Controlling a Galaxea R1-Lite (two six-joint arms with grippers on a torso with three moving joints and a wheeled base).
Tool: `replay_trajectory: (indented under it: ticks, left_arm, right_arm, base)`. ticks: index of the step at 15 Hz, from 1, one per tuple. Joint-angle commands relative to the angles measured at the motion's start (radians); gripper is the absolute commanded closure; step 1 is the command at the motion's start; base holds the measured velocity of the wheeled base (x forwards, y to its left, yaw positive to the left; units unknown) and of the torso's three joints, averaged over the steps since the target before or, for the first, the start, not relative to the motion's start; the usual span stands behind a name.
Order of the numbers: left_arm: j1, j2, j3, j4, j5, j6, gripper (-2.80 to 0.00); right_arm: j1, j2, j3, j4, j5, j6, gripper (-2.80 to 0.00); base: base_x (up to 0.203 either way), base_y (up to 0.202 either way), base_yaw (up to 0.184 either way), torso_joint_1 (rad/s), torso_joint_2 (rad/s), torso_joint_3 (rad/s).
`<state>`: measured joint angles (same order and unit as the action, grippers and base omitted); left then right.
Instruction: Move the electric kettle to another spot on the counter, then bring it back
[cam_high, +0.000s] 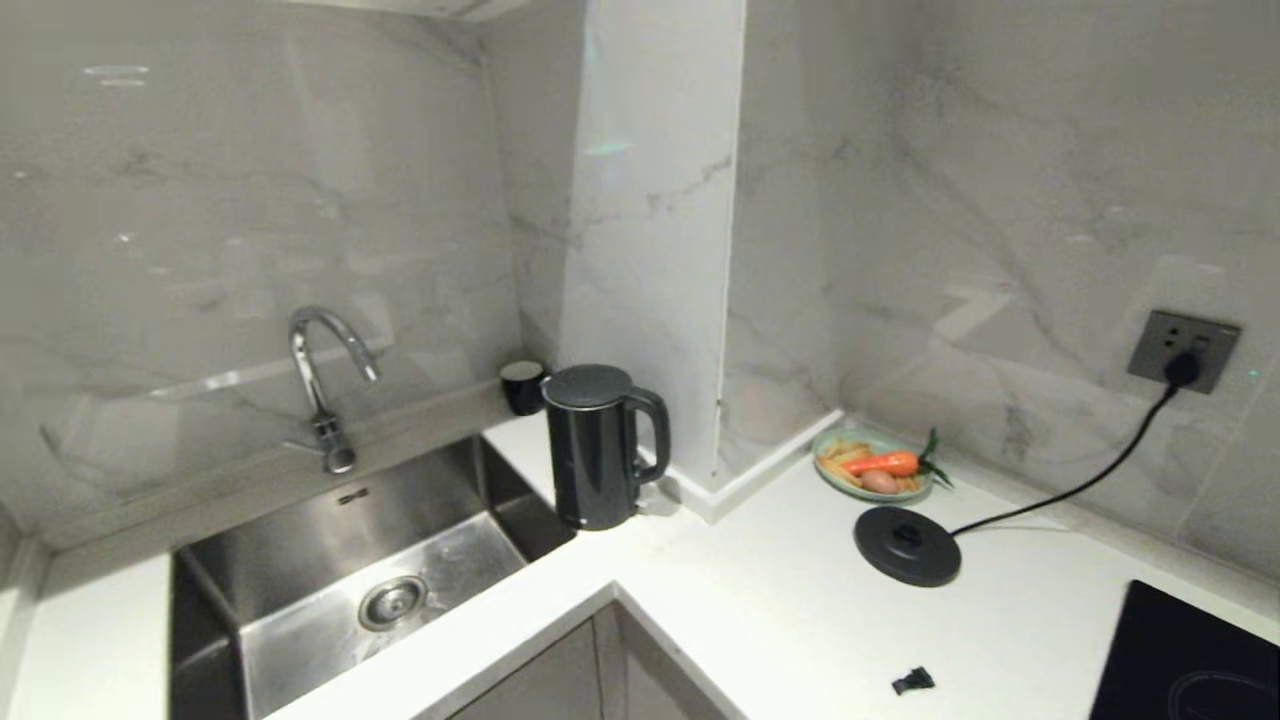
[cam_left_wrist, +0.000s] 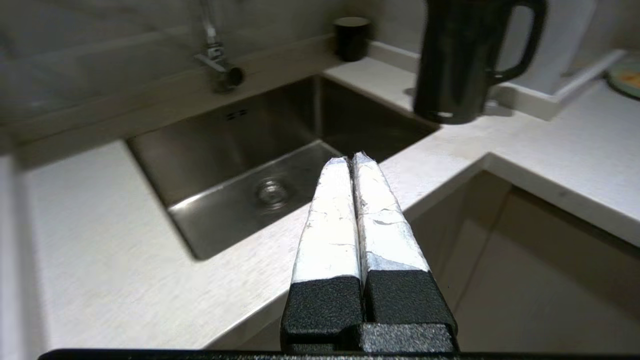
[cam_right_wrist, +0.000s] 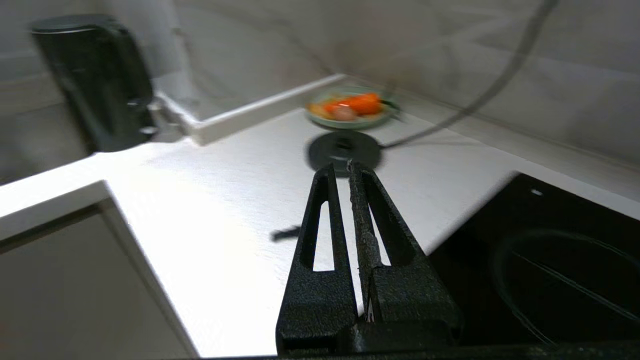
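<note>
left wrist view: electric kettle (cam_left_wrist: 462, 60) well beyond closed left claw (cam_left_wrist: 351, 159)

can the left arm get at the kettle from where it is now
Probably yes. The electric kettle stands free on the counter by the sink corner, handle turned away from the sink. Nothing lies between it and the left gripper, which is shut, off the counter's front edge, and must open first.

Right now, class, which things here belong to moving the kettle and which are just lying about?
Job: kettle, counter, left gripper, right gripper.
Lying about: cup, base disc, plate of vegetables, sink, hob.
</note>
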<state>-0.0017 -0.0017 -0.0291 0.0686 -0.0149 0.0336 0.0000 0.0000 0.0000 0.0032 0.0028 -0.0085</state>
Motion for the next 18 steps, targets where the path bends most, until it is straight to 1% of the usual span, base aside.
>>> replay_trajectory:
  ticks: [1, 16, 18]
  left_arm:
    - [0.000, 0.003, 0.000, 0.000, 0.000, 0.000, 0.00]
    - [0.000, 0.003, 0.000, 0.000, 0.000, 0.000, 0.00]
    - [0.001, 0.003, 0.000, 0.000, 0.000, 0.000, 0.00]
  right_arm:
    - [0.000, 0.000, 0.000, 0.000, 0.000, -0.001, 0.00]
    - [0.000, 0.000, 0.000, 0.000, 0.000, -0.001, 0.00]
    - [0.000, 0.000, 0.000, 0.000, 0.000, 0.001, 0.00]
  base:
    - [-0.001, -0.006, 0.174, 0.001, 0.00, 0.003]
    - [-0.001, -0.007, 0.174, 0.004, 0.00, 0.002]
    - [-0.002, -0.008, 0.135, -0.002, 0.01, 0.002]
